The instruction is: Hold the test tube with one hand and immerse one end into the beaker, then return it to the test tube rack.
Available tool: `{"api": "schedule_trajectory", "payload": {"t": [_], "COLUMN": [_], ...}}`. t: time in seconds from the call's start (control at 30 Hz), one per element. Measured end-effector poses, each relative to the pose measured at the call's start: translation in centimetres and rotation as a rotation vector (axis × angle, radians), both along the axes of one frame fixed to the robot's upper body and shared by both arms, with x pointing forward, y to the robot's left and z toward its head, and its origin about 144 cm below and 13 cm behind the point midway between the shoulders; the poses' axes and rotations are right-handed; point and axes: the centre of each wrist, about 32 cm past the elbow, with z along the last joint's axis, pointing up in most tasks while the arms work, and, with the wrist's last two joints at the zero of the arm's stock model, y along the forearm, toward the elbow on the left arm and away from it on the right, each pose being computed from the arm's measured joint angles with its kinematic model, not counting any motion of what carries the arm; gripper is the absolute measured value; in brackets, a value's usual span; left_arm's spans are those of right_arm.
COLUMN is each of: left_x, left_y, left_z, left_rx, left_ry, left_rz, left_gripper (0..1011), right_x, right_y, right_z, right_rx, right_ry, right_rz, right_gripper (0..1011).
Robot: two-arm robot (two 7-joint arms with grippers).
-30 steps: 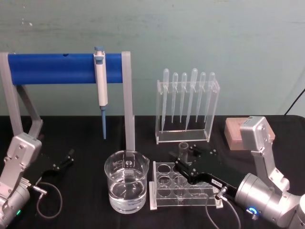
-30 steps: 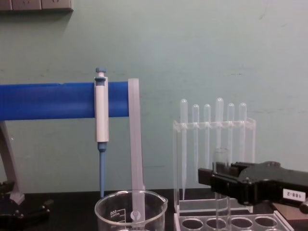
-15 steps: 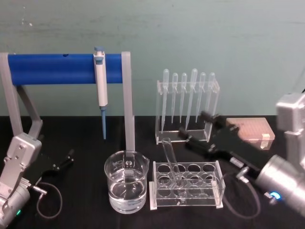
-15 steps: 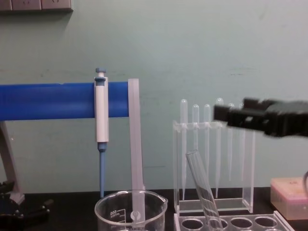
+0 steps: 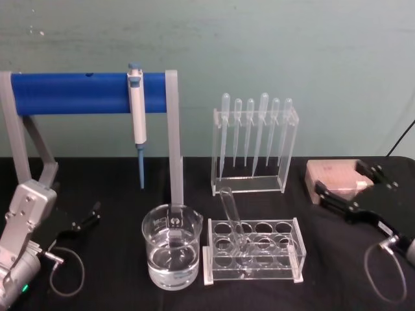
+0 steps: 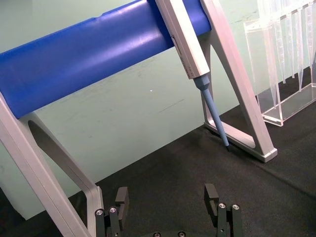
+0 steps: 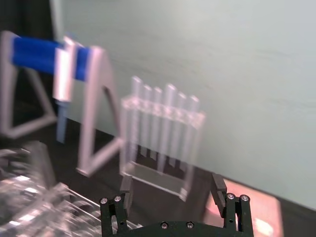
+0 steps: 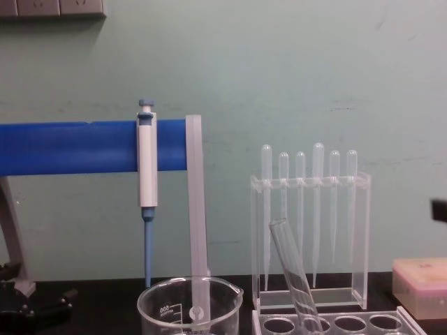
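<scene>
You have the test tube (image 5: 232, 218) sitting in the clear rack (image 5: 254, 253) on the black surface (image 5: 117, 181), its lower end down in a hole of the rack's second column from the left and its open top leaning toward the beaker's side. Nothing grips it. The beaker (image 5: 172, 246) stands just left of the rack, holding clear liquid (roughly a third full). Your right claw (image 5: 355, 194) hangs well apart from the rack, over by the pinkish box (image 5: 337, 176) at the right edge, with its fingers spread wide and empty. Your left claw (image 5: 87, 218) rests low at the left side of the surface near the blue stand's leg (image 5: 40, 170), also spread and empty.
</scene>
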Motion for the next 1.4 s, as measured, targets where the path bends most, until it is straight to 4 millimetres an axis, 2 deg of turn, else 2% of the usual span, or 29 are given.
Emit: {"api": "schedule_trajectory", "payload": {"t": [0.17,0.4,0.77,1.4], "left_x": [0.0,0.0,0.0,0.0], "left_y": [0.0,0.0,0.0,0.0], "left_z": [0.0,0.0,0.0,0.0], "left_rx": [0.0,0.0,0.0,0.0], "left_ry": [0.0,0.0,0.0,0.0], "left_rz": [0.0,0.0,0.0,0.0], "left_gripper": [1000,1000,1000,1000], "right_x": [0.1,1.1,2.2,2.5], "right_y": [-0.6,-0.2,0.9,1.4], "right_z": [-1.8,-4.0,-6.3,-7.3], "right_rx": [-0.045,-0.091,-0.142,-0.133], "right_ry": [0.022,0.036,0.083,0.062], "right_rz": [-0.116,-0.229,-0.241,-0.235], "right_gripper": [1000,1000,1002,1000]}}
